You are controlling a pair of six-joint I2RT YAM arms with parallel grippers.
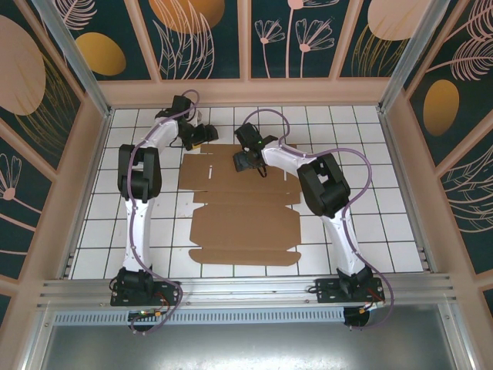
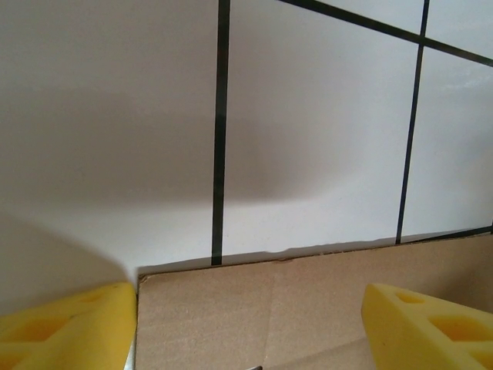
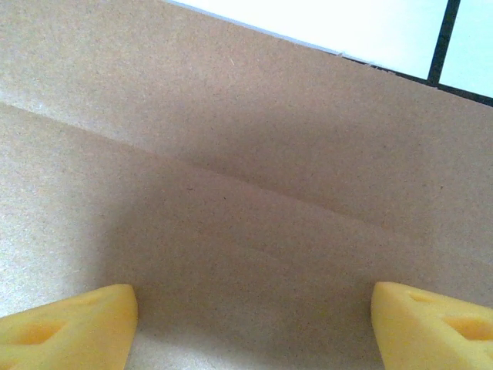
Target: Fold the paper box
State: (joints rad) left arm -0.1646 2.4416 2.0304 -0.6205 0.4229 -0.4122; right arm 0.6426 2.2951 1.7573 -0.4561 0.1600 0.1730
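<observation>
The paper box (image 1: 243, 220) lies flat and unfolded in the middle of the white tiled bench (image 1: 370, 208), its flaps and tabs spread out and none yet raised.

The left hand (image 1: 196, 137) sits at the box's far left corner. From its wrist, the yellow fingers (image 2: 69, 327) stand wide apart, straddling that corner of the cardboard (image 2: 308, 308), with bare tile (image 2: 115, 116) beyond the far edge. It holds nothing.

The right hand (image 1: 248, 160) hovers low over the box's far panel, near its middle. Its fingers (image 3: 431, 324) are likewise spread wide and grip nothing, and a crease crosses the cardboard (image 3: 231, 193) just ahead of them.

The step in hand looks to be raising the far panel along that crease. To do it well, the left hand probably needs one finger slipped under the far edge so it can pinch the flap rather than push it. The right hand could press down just on the near side of the crease to pin the sheet. Lifting slowly along the scored line should keep the thin board from buckling or sliding away.
</observation>
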